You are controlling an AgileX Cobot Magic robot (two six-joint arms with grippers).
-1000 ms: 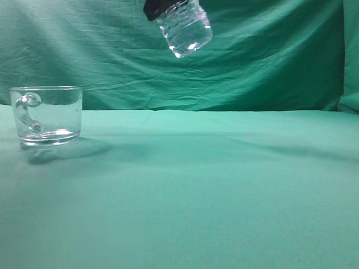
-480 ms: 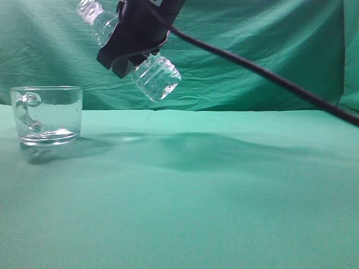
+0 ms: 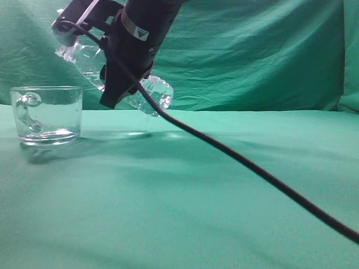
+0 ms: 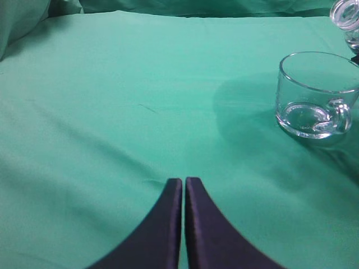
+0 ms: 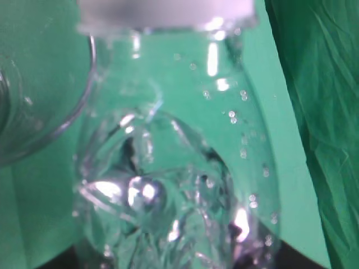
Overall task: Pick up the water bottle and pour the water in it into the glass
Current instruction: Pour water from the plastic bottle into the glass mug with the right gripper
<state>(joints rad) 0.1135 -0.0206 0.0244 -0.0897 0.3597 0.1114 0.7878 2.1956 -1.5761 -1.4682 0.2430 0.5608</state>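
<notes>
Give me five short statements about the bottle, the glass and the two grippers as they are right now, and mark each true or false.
1. The right gripper holds the water bottle tilted, neck end raised toward the glass. True.
2. The glass lies on its side. False: it stands upright on the green cloth.
3. The left gripper has its jaws together and holds nothing. True.
4. The bottle rests on the table. False: it is in the air.
5. The glass has no handle. False: it has a curled handle.
</notes>
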